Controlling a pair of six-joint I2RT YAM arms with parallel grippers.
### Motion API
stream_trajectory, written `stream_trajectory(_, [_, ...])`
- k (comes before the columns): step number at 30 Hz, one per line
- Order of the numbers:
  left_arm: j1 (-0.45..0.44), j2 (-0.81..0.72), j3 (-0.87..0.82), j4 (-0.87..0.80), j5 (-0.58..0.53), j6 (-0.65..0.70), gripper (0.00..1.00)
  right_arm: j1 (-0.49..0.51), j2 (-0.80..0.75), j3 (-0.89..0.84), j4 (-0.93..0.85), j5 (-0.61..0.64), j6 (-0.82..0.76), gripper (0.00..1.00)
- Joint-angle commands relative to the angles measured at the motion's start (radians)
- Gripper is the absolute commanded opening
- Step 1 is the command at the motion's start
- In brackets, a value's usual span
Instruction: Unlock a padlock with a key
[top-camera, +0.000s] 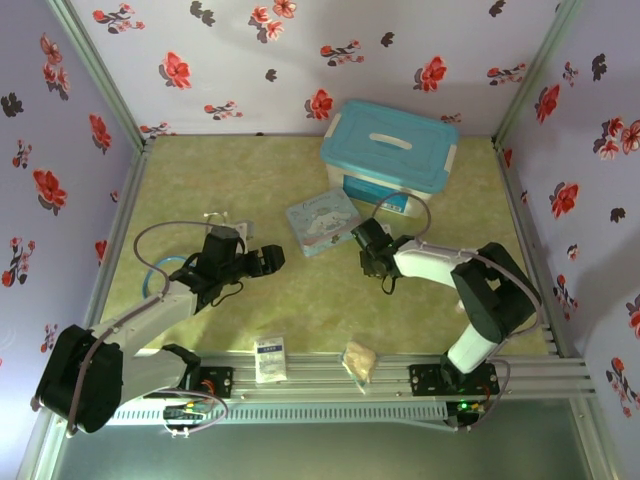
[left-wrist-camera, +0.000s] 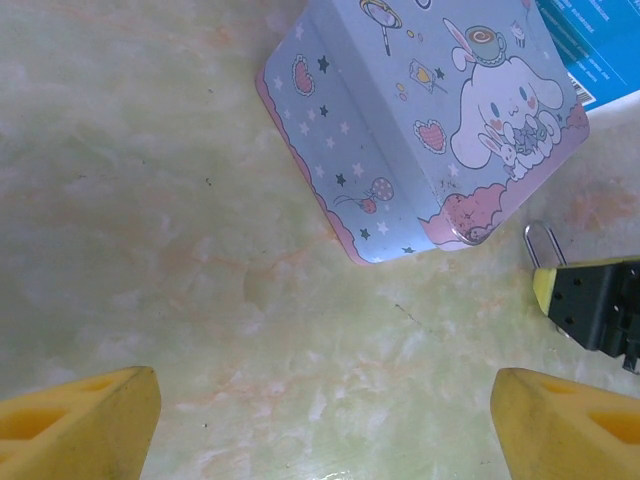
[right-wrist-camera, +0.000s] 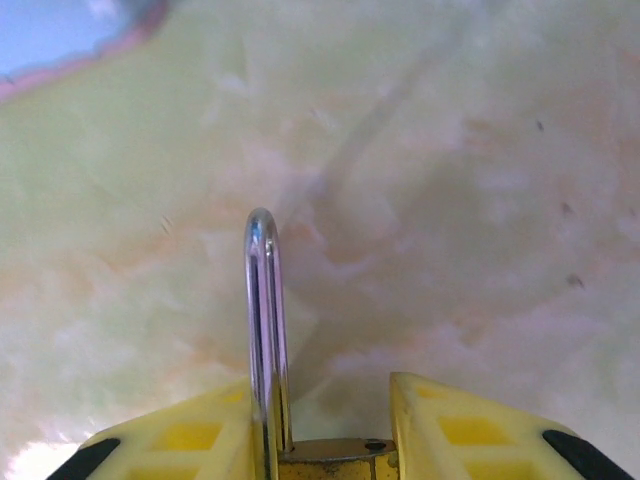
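Tabletop is green-yellow marble print w/ floral walls round three sides. R gripper sits about mid-table, just near-side of the cartoon tin, fingers clamped on the padlock. The brass body is pinched between the yellow pads and the shackle points out past the tips, off the surface as far as I can tell. Prob held that way to keep the body fixed for a key to go in; keyhole face isn't visible, so can't confirm it's reachable. L gripper is left of centre, facing the R one across bare table, fingers wide apart w/ nothing between them. Left wrist cam sees the shackle loop poking out beside the tin's corner, so L looks lined up on the lock but has no key. Can't make out the key anywhere, too small or hidden, and my read is it needs finding and gripping first. Count: 2 arms, 2 grippers, 1 padlock, 0 keys identifiable, 1 tin, 1 blue lidded box toward the far right corner, 1 stethoscope by the left edge, 2 packets at the near edge: 1 white, 1 tan.
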Motion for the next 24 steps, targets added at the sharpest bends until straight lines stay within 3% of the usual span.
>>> stream_trajectory(1, [-0.005,-0.010,0.004,0.009,0.012,0.012,0.86,-0.007,-0.032,0.018,-0.205,-0.032,0.031,0.33])
stream_trajectory(6, [0.000,-0.023,0.016,-0.035,-0.023,0.047,0.86,-0.014,-0.038,0.026,-0.297,0.025,0.018,0.32])
stream_trajectory(13, [0.008,-0.024,0.014,-0.041,-0.025,0.057,0.86,-0.018,-0.064,-0.024,-0.258,0.003,0.031,0.39])
stream_trajectory(19, [0.040,-0.056,0.036,-0.084,-0.040,0.086,0.87,-0.018,-0.112,-0.020,-0.239,0.008,0.020,0.40])
stream_trajectory(24, [0.119,-0.121,0.093,-0.188,-0.100,0.148,0.93,-0.021,-0.222,-0.006,-0.227,0.053,0.021,0.54])
